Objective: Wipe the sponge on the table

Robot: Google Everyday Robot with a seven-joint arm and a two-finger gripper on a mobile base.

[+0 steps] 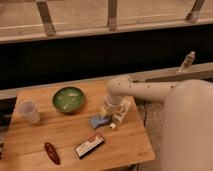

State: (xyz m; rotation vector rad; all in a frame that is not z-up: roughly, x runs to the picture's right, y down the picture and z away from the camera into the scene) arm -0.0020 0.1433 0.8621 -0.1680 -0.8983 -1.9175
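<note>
The hand (106,116) is clamped shut on the light-blue sponge (96,121), pressing it against the wooden bench (60,135). The sponge sits to the right of the green bowl (68,99), closer to the front edge.

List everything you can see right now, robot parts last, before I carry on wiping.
table: one, light-brown wooden planks, lower left of the view.
bowl: one, green, back of the table.
cup: one, whitish, at the table's left edge.
sponge: one, light blue, mid-table, at the gripper.
box: one, black and white with a red edge, flat near the front.
dark red item: one, front left, kind unclear.
pale container: one, white-tan, lying just right of the gripper.
ledge bottle: one, clear, upright, far right.
arm: one, white, reaching in from the right.
gripper: one, white, down at mid-table, jaws shut on the sponge.
</note>
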